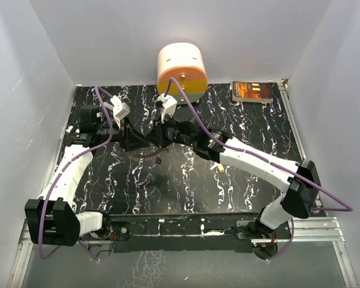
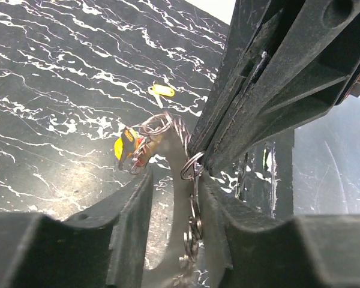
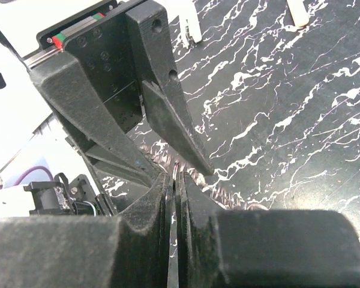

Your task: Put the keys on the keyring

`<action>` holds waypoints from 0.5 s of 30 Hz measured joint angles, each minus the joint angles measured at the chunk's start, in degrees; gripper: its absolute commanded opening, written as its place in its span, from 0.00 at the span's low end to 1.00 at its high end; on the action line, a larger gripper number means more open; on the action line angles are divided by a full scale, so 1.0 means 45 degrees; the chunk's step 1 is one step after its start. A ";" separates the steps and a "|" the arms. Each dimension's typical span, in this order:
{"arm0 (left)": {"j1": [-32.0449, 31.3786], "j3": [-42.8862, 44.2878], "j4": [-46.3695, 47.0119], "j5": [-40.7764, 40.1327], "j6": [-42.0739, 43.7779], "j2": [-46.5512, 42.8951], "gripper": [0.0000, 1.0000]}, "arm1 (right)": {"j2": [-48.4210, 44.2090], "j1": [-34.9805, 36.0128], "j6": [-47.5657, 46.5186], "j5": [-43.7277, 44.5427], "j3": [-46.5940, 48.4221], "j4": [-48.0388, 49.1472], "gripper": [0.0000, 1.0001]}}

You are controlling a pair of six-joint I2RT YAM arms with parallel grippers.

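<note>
The keyring [image 2: 193, 198], a silvery jagged metal ring, hangs edge-on between my two grippers above the black marbled table [image 1: 186, 186]. My right gripper [image 3: 175, 180] is shut on its rim; in the left wrist view it [image 2: 201, 162] comes in from the upper right. My left gripper [image 2: 175, 180] is open, with the ring in its gap, close against the right-hand finger [image 2: 228, 210]. Keys with yellow, orange and red heads [image 2: 127, 147] hang together at the ring's far end. One yellow-headed key [image 2: 162, 90] lies loose on the table; it also shows in the top view [image 1: 219, 168].
A cream-and-orange cylinder [image 1: 181, 66] stands at the back wall. A brown box with orange parts [image 1: 252, 91] lies at the back right. White walls close in the table on three sides. A metal rail [image 1: 186, 231] runs along the near edge.
</note>
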 measured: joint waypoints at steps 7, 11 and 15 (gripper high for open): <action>-0.0019 0.0000 0.0010 0.0209 0.0005 0.0000 0.22 | -0.0068 0.0049 0.0015 0.0092 0.0000 0.0000 0.08; -0.0019 0.0000 0.0005 0.0223 0.0000 0.0000 0.19 | -0.0073 0.0053 0.0049 0.0097 0.0000 0.0000 0.08; -0.0024 0.0000 0.0000 0.0272 -0.0015 0.0000 0.11 | -0.0073 0.0058 0.0078 0.0136 0.0000 0.0005 0.08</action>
